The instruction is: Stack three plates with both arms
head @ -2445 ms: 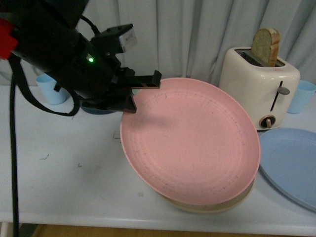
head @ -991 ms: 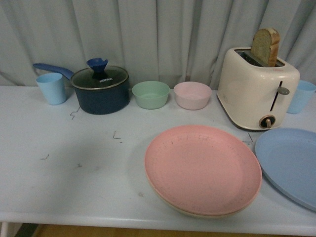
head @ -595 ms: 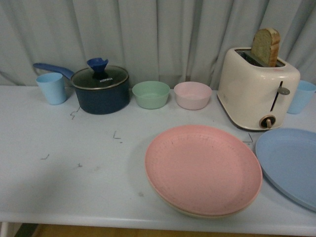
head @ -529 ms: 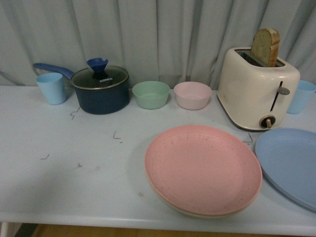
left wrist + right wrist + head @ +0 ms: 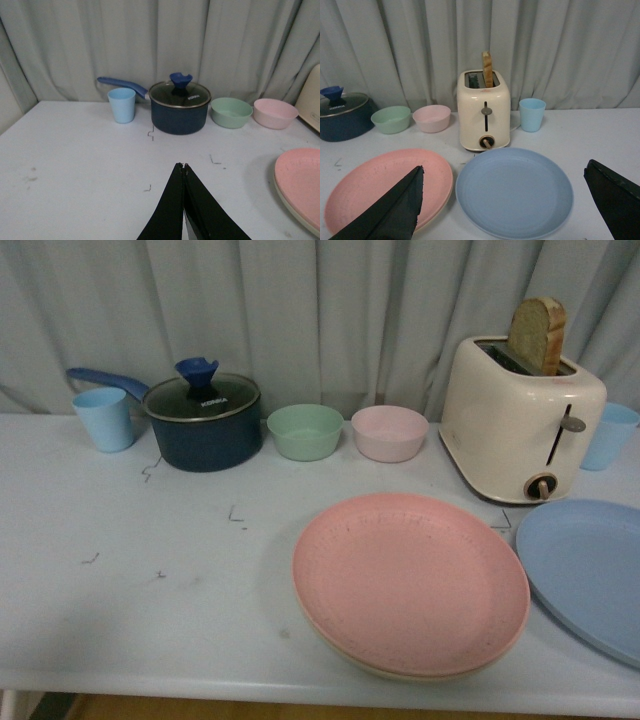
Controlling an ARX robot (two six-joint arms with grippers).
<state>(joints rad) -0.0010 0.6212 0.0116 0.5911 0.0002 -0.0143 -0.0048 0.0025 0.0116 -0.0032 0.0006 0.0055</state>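
Listing from the white table [image 5: 130, 600]: matte pink plate [image 5: 410, 580], round and shallow, nested on a cream plate [image 5: 400, 676] whose rim shows beneath; blue plate [image 5: 590, 575] lying flat just beside them. Glossy cream toaster [image 5: 515, 425] holds one bread slice [image 5: 537, 332] upright. Dark pot [image 5: 203, 430] sits under a glass lid. My left gripper [image 5: 183, 166] is pinched tip to tip; my right gripper [image 5: 503, 172] is spread wide.
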